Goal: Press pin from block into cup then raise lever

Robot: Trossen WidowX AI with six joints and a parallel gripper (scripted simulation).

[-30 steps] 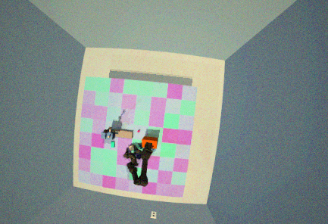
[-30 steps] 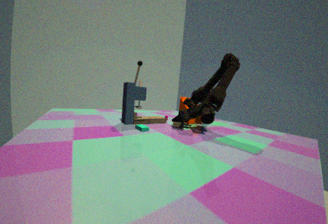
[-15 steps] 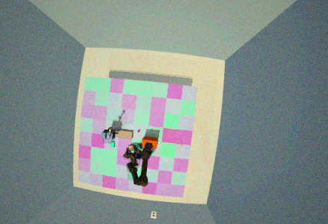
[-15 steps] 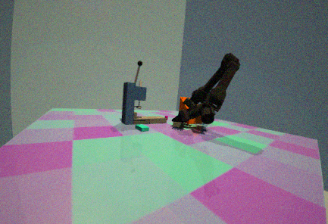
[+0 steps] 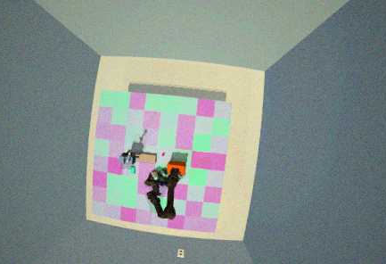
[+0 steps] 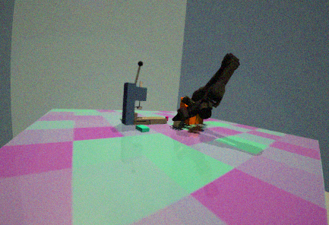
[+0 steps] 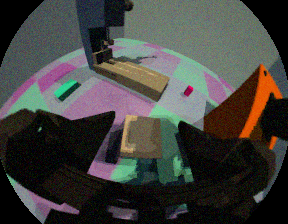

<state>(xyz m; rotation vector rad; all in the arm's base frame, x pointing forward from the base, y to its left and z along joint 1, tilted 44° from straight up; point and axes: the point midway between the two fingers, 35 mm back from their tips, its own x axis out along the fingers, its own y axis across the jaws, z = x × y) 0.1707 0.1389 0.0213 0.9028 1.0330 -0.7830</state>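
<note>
A tan block (image 7: 142, 137) (image 5: 154, 175) sits low between the spread fingertips. No pin can be made out on it. My gripper (image 7: 147, 119) (image 6: 177, 119) is open around it, with a gap on both sides. The blue-grey press (image 5: 127, 159) (image 6: 128, 104) (image 7: 88, 35) stands apart, beyond the gripper in the wrist view. Its tan bed (image 5: 145, 158) (image 6: 152, 121) (image 7: 132, 77) reaches out towards the gripper and bears no block on its near part. The lever (image 6: 137, 74) points up. The punch (image 6: 139, 106) hangs over the bed's inner end. I cannot make out the cup.
An orange angled piece (image 5: 176, 168) (image 7: 237, 110) stands close to the right of the gripper. A small green block (image 5: 133, 169) (image 6: 142, 128) (image 7: 67, 90) lies beside the press. A small red-pink piece (image 5: 163, 154) (image 6: 166, 118) (image 7: 188, 91) lies off the bed's outer end.
</note>
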